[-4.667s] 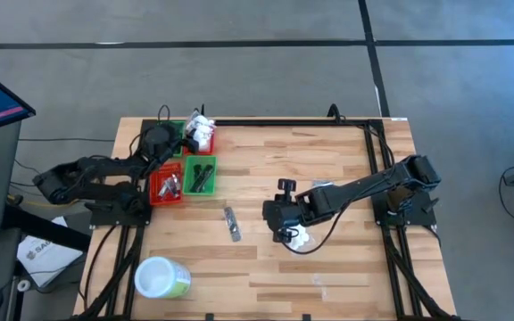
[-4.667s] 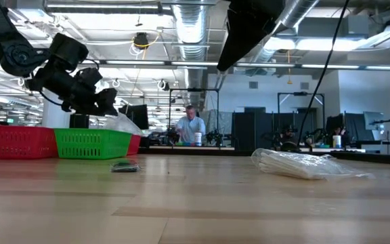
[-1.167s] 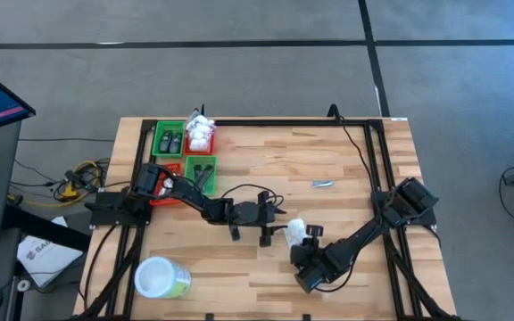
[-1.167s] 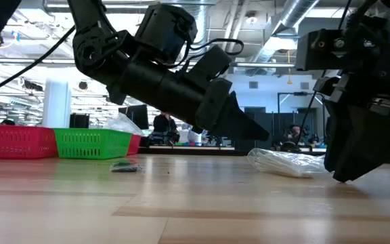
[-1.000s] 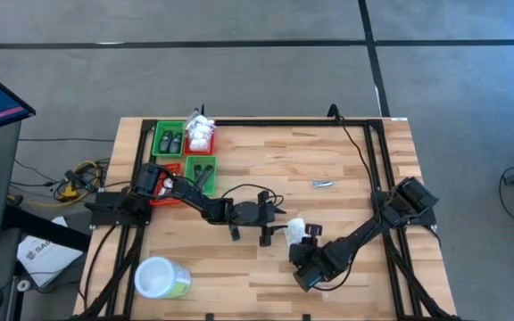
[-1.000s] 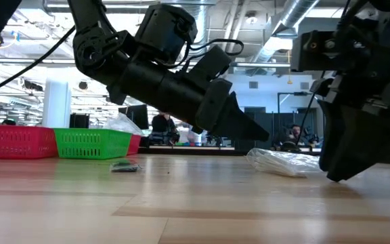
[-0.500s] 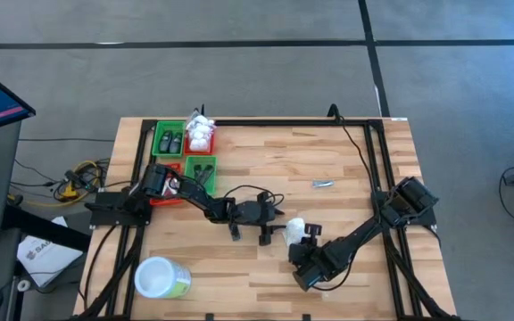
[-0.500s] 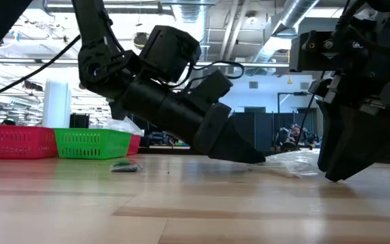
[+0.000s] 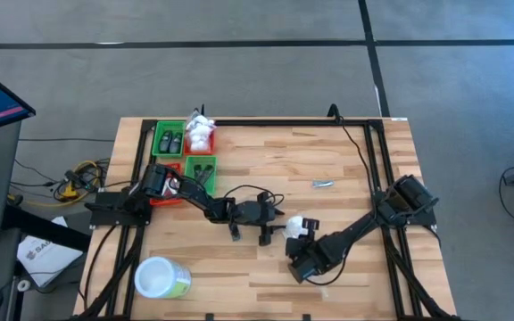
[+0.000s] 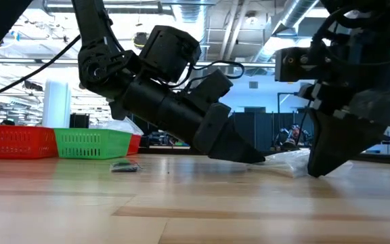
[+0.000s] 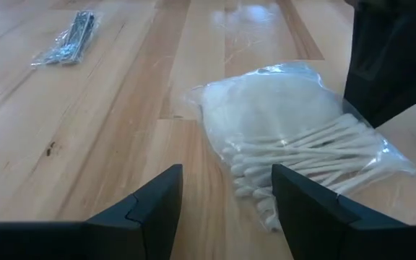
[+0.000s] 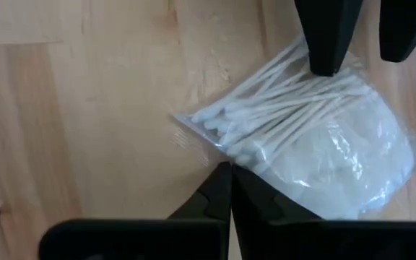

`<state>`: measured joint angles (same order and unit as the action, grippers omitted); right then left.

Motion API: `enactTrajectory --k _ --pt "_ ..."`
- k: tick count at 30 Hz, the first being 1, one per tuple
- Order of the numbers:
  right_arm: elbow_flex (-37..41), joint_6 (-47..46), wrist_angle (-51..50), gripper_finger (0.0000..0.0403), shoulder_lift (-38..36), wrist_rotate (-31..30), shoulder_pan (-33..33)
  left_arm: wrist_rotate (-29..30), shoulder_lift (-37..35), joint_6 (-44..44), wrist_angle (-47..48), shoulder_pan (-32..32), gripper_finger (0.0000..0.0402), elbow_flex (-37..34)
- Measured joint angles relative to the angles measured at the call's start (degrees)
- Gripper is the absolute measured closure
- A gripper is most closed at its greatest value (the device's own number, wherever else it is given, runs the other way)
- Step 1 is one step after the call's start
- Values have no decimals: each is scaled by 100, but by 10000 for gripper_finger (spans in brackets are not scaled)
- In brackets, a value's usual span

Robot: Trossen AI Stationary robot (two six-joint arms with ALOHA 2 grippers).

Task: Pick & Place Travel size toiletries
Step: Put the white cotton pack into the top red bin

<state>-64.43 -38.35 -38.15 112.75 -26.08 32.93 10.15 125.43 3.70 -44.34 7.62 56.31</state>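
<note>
A clear crinkly packet of cotton swabs [image 9: 296, 224] lies flat on the table's middle. My left gripper [image 11: 226, 209] is open and low at the table. The packet [image 11: 302, 137] lies just ahead of it, and its near end reaches between the fingers. My right gripper [image 12: 226, 177] is shut and comes at the packet [image 12: 316, 137] from the near side. A small clear bag of slim metal pieces [image 9: 322, 184] lies farther off, also seen from the left wrist. Another small dark item [image 10: 124, 167] lies near the bins. My left gripper: whether either finger touches the packet cannot be told. My right gripper has its shut fingertips [image 12: 224, 173] against the packet's edge at the swab-tip end [image 12: 211, 155], slanting down from the table's near side. Whether film is pinched between them cannot be told. The packet lies flat on the table.
Small green and red bins [image 9: 169, 141] stand at the far left corner, holding dark bottles and white packets [image 9: 201, 134]. A white-lidded green tub [image 9: 161, 278] sits near the left front edge. A black frame rail [image 9: 284, 122] runs round the table. Bare wood lies right of centre.
My left gripper has tipped down until its fingertips are at the table beside the packet. My right gripper has shifted toward the table's near side, closing in on the packet's near edge. The packet stays flat on the table.
</note>
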Motion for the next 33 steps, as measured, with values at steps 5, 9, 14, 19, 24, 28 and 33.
enactTrajectory --k 5,9,14,19,24,28,33 --pt "-183 172 -182 402 -111 219 77 208 -57 -30 -11 -9 199 -6" --pt "-389 238 -353 402 -221 268 217 345 -185 -72 -32 -40 199 -7" --pt "-613 171 -827 403 -229 100 273 348 -316 -82 -40 -55 199 -5" --pt "-639 103 -964 401 -199 91 267 189 -321 -195 -27 -52 199 -4" --pt "-641 109 -944 384 -166 92 309 212 -321 -226 -31 -59 199 -4" --pt "-642 101 -911 344 -166 91 311 212 -319 -195 38 -127 199 -4" --pt "-648 121 -753 285 -72 74 318 212 -317 -193 35 -173 199 -4"
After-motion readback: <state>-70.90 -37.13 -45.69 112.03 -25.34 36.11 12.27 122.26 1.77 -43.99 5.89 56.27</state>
